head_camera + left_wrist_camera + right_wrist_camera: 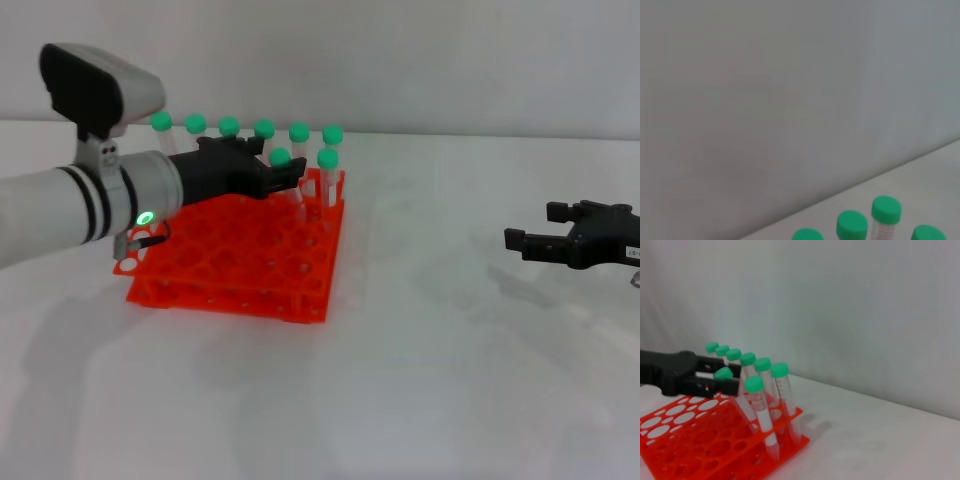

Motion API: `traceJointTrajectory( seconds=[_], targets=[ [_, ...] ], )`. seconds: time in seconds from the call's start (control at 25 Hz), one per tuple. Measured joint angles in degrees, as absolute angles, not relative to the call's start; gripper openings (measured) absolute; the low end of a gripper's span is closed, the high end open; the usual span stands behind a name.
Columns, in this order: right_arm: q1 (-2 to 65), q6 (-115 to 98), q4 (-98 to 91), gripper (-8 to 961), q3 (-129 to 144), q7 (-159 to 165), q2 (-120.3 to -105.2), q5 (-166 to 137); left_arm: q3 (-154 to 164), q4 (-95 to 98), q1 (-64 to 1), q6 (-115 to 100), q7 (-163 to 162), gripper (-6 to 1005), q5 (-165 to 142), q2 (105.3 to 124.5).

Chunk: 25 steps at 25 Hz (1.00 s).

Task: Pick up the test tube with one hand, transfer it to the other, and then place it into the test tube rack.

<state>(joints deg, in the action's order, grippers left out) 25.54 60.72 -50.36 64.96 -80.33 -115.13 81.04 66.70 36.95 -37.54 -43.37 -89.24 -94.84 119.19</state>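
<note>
Reaching over the rack (240,255), the left gripper (285,172) opens to release a tilted tube (735,390), its lower end already in a hole beside the back row, while the right gripper (535,240) hangs open, empty, well right of the rack.

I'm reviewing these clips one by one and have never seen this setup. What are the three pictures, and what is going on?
It is a two-armed robot at a white table. One picture looks down from its head; the other two come from cameras on its wrists. An orange test tube rack stands on the table with green-capped tubes along its far side. The left hand reaches over the rack and is opening to let go of one test tube, which leans, its lower end in a hole. The right hand hovers off to the right, open and empty.
</note>
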Motion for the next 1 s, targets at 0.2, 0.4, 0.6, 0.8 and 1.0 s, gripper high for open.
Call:
traceJointTrajectory(
  seconds=[0.2, 0.4, 0.6, 0.8, 1.0],
  targets=[
    [25.0, 61.0, -50.4, 873, 64.8, -80.4, -115.14, 81.4, 66.8, 44.5, -30.8, -48.3, -89.2, 655, -91.5, 119.29],
    [24.0, 60.8, -50.4, 873, 64.3, -81.7, -115.14, 81.6, 66.8, 48.8, -22.6, -53.4, -84.5, 831, -85.7, 119.21],
    [21.6, 60.8, -50.1, 873, 62.3, -86.4, -115.29, 83.7, 66.4, 47.4, -15.9, -57.6, -71.8, 893, -73.9, 119.31],
    [18.5, 62.5, -46.5, 873, 59.1, -95.2, -115.23, 91.0, 66.1, 40.3, -12.2, -63.7, -57.3, 891, -57.1, 119.26],
    [17.2, 75.2, -31.2, 873, 48.1, -118.6, -114.99, 102.6, 66.0, 32.5, -11.8, -68.3, -49.8, 889, -46.0, 119.07]
  ],
)
